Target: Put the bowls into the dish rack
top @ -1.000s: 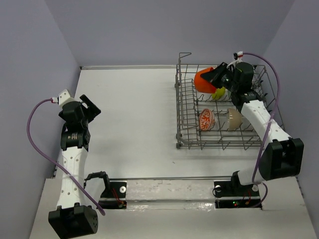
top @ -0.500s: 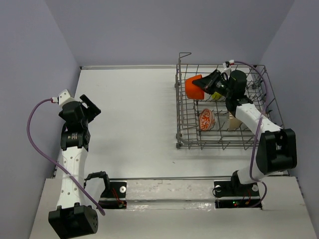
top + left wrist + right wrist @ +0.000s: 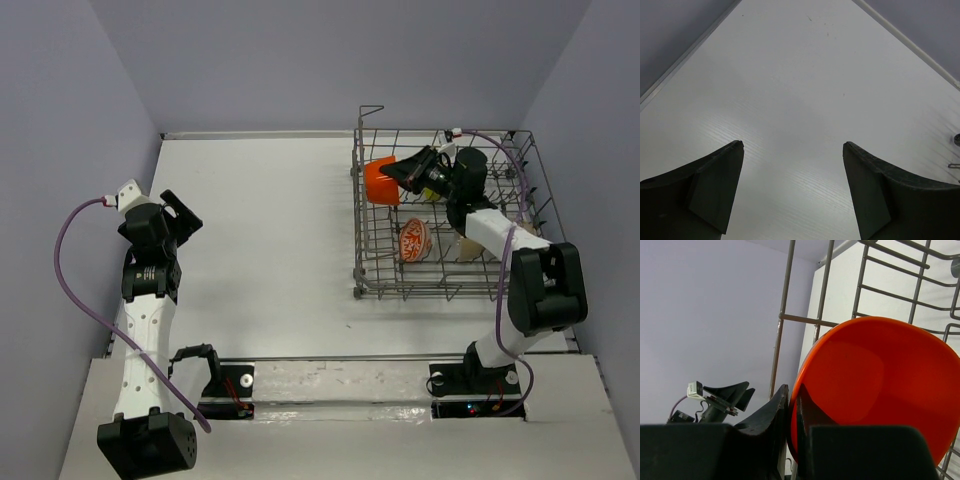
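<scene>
**Here, the orange-red bowl is gripped inside the rack**

Pale lilac walls (image 3: 300,60) close in a white bench (image 3: 270,220). It spreads under the left claw (image 3: 183,212). The left wrist view shows that claw released, its fingers (image 3: 710,190) spread wide above the faintly striped sheen of the surface.

The grey wire dish rack (image 3: 440,290) surrounds the right claw (image 3: 402,172), with tall grid sides standing all around it. That claw is clenched on the rim of the orange-red bowl (image 3: 380,180). The bowl hangs tipped on edge just past the fingertips, close to the rack's left wall near the far corner. Whether it touches the wires cannot be told.

Back from the claw, toward its arm's base, a white bowl with red patterning (image 3: 414,240) and a cream bowl (image 3: 468,240) stand on edge among the tines. A lime-yellow bowl (image 3: 435,192) peeks out just beside the wrist.

The right wrist view shows the pinch. One finger (image 3: 772,415) sits outside the rim and the other inside. Upright rack wires rise right behind the bowl, and the left arm (image 3: 720,395) stands well apart beyond them.
</scene>
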You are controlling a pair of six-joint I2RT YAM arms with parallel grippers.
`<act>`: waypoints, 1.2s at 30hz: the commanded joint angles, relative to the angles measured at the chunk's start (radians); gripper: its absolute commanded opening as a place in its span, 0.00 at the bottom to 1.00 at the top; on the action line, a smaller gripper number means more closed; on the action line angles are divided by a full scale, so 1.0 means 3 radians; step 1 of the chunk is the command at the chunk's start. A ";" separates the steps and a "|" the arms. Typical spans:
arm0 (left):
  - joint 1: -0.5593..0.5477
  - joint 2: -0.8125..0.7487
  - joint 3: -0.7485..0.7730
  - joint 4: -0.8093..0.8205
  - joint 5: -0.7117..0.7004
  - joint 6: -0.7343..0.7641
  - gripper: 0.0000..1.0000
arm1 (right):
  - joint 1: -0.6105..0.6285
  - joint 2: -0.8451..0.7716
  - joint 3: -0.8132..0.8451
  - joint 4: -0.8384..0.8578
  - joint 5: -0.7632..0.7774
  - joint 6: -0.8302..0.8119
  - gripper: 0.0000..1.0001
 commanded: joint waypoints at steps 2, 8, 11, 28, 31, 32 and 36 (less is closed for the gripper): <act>0.0032 -0.0036 -0.0044 0.0148 0.0008 0.0018 0.89 | 0.0011 0.0120 -0.0025 0.0499 -0.0156 0.0209 0.01; 0.0027 -0.0041 -0.0039 0.0143 0.0008 0.0023 0.89 | 0.0011 0.0223 -0.0045 0.0560 -0.0171 0.0250 0.01; 0.0032 -0.0041 -0.0044 0.0143 0.0008 0.0018 0.89 | 0.0011 0.0259 -0.0040 0.0555 -0.0181 0.0250 0.01; 0.0032 -0.0041 -0.0044 0.0143 0.0013 0.0018 0.89 | 0.0042 0.0540 -0.0015 0.0698 -0.0263 0.0327 0.01; 0.0032 -0.0041 -0.0044 0.0143 0.0013 0.0023 0.89 | 0.0042 0.0571 -0.0025 0.0749 -0.0278 0.0373 0.01; 0.0032 -0.0041 -0.0044 0.0143 0.0013 0.0018 0.89 | 0.0042 0.0576 -0.0025 0.0750 -0.0283 0.0383 0.01; 0.0032 -0.0036 -0.0044 0.0143 0.0013 0.0023 0.89 | 0.0072 0.0617 -0.0045 0.0836 -0.0299 0.0444 0.01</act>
